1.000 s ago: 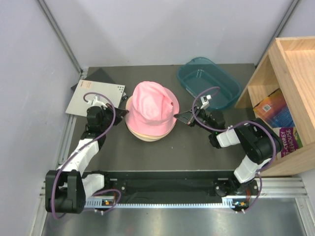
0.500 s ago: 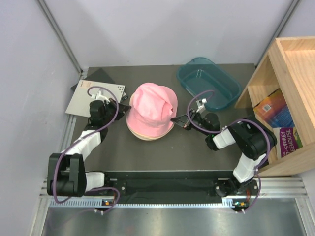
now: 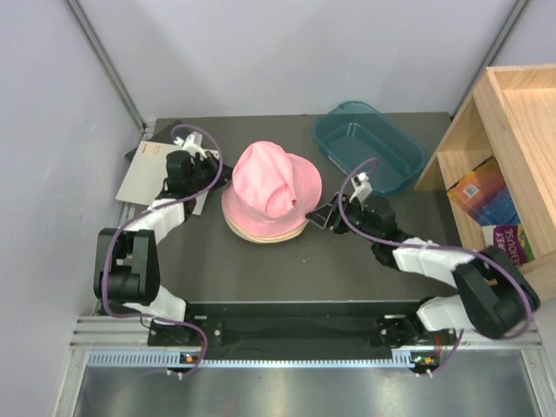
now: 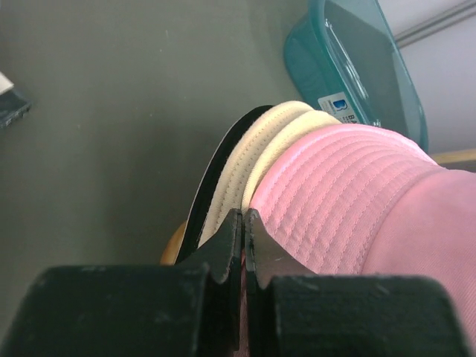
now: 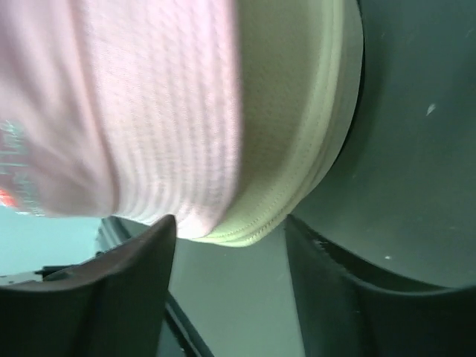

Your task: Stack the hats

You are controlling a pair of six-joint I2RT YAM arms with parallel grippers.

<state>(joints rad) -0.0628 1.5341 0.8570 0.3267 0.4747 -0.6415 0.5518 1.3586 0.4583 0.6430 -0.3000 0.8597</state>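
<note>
Pink hat (image 3: 271, 184) tops cream hats (image 3: 261, 236), black hat (image 4: 214, 182) lowest, stack mid-bench (image 3: 347, 269). Left tool (image 4: 242, 222) clamped tight, seems to pinch pink brim, likely tugging it square. Right tool (image 5: 229, 223) jaws apart astride opposite brim edge, gripping nothing.

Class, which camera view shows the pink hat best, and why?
Top external: it shows the whole pink hat, crown and brim, from above. Left wrist shows only part of its stitched brim; right wrist, a blurred close-up of its side.
</note>
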